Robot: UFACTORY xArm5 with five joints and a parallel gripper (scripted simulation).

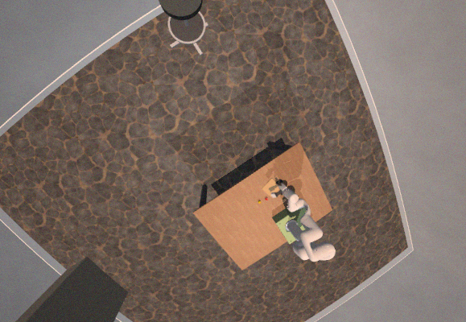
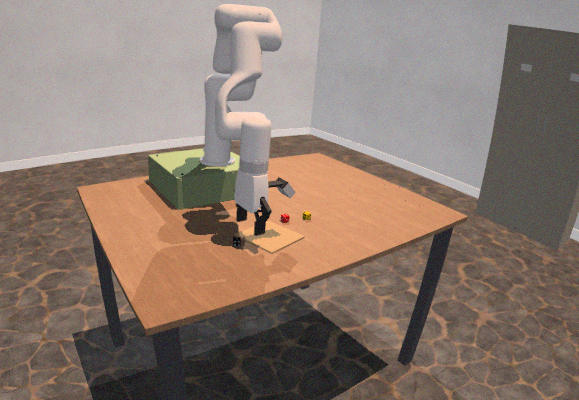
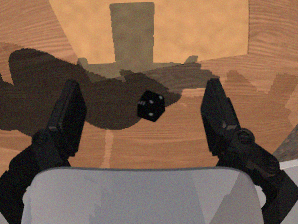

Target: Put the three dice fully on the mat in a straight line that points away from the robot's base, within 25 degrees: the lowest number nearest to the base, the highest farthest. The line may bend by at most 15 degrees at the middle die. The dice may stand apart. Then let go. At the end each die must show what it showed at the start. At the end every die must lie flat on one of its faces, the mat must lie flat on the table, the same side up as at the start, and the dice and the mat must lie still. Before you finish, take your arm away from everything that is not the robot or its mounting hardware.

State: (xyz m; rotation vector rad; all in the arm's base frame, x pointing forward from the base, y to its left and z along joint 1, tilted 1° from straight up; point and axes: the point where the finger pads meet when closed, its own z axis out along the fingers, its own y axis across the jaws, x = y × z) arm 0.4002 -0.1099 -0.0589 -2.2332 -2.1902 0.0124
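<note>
hand [image 3: 145,112] spread wide, nothing between fingers, low over counter [image 2: 369,210] at mat's near edge. black die [image 3: 150,106] on bare counter, centred between fingers, just off mat [image 3: 193,10], in arm's shadow. in exterior view black die [image 2: 237,242] just beside mat's [image 2: 279,239] left corner, one finger over mat. red die [image 2: 284,217] and yellow die [image 2: 307,215] near each other on counter beyond mat, apart from it. green base box [image 2: 184,182] behind. wide bare wood toward front and right edges.
</note>
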